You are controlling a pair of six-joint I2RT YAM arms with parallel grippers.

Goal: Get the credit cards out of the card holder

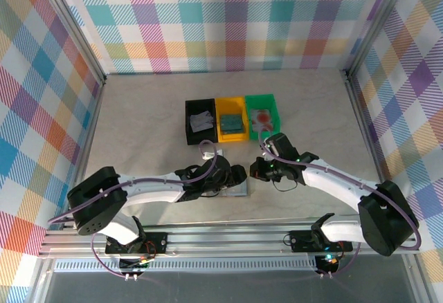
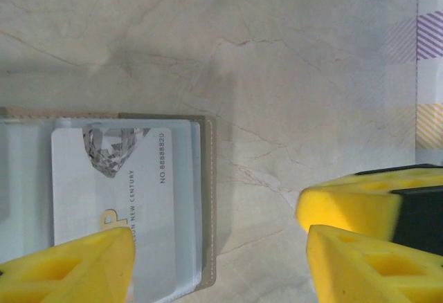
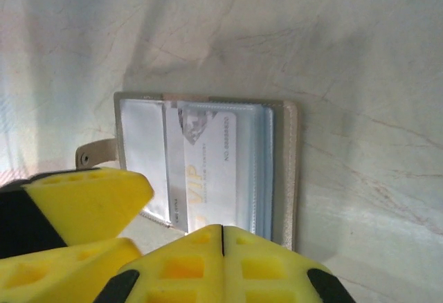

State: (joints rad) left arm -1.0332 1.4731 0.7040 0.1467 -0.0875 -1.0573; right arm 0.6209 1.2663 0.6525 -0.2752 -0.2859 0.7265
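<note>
Marble-look table (image 1: 138, 130) is carrying the grey card holder (image 2: 208, 199) at its near side, lying open with a whitish credit card (image 2: 111, 199) pocketed; left jaws are standing wide over it, right jaws closed beside it; three trays (image 1: 232, 100) are sitting beyond

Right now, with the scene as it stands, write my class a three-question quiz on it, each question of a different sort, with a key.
1. True or false: the card holder is empty.
2. Which colour of tray holds the teal card? A black, B yellow, C green.
3. Fill in: the fingers of the right pincer are ___.
Key: 1 false, a white card sits in its pocket. 2 B, the yellow tray. 3 shut.
</note>
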